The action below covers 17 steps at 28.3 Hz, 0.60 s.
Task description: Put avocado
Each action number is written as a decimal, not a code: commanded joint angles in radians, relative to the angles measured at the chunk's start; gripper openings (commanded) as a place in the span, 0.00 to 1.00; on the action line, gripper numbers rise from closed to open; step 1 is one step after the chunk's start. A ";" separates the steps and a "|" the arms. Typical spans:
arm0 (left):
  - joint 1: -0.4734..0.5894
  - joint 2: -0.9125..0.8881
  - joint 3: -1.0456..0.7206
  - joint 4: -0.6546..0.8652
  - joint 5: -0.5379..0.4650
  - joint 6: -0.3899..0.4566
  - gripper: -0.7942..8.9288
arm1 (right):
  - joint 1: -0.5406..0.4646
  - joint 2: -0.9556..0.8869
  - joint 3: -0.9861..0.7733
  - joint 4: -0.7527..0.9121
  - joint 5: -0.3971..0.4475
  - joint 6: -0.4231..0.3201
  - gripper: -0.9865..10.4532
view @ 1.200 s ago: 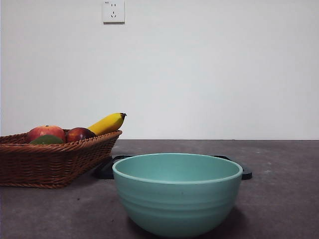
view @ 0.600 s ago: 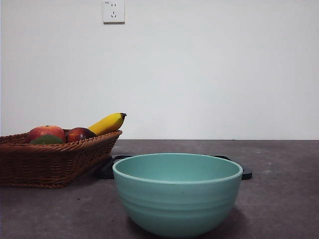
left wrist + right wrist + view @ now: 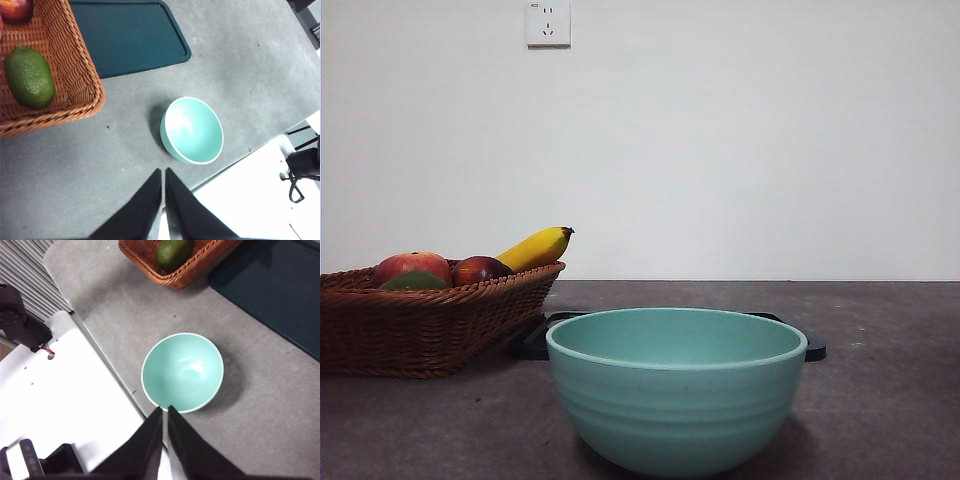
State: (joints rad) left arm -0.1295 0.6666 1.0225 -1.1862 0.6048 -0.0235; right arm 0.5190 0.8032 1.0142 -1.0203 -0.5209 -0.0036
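Observation:
The dark green avocado (image 3: 29, 76) lies in a woven wicker basket (image 3: 75, 75); it also shows in the right wrist view (image 3: 172, 252), and as a green sliver in the front view (image 3: 413, 283). An empty teal bowl (image 3: 676, 385) stands on the grey table, also in the left wrist view (image 3: 192, 130) and the right wrist view (image 3: 182, 371). My left gripper (image 3: 163, 175) is shut and empty, high above the table near the bowl. My right gripper (image 3: 165, 412) is shut and empty, high above the bowl's edge. Neither gripper shows in the front view.
The basket (image 3: 420, 320) at the left also holds red apples (image 3: 412, 266) and a yellow banana (image 3: 536, 246). A dark tray (image 3: 127, 32) lies flat behind the bowl, beside the basket. A white platform (image 3: 60, 405) borders the table's near edge.

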 commanded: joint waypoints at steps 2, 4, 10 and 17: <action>-0.003 0.006 0.018 0.005 0.004 0.016 0.10 | 0.008 0.007 0.020 0.005 -0.003 -0.008 0.10; -0.003 0.006 0.018 0.005 0.004 0.016 0.17 | 0.008 0.007 0.020 0.005 -0.003 -0.008 0.12; -0.003 0.006 0.018 0.005 0.004 0.016 0.52 | 0.008 0.007 0.020 0.005 -0.003 -0.004 0.38; -0.003 0.013 0.018 0.006 -0.003 0.013 0.56 | 0.008 0.007 0.020 0.005 -0.003 -0.004 0.42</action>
State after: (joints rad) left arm -0.1295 0.6693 1.0225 -1.1858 0.6033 -0.0189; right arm 0.5190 0.8032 1.0142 -1.0203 -0.5209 -0.0032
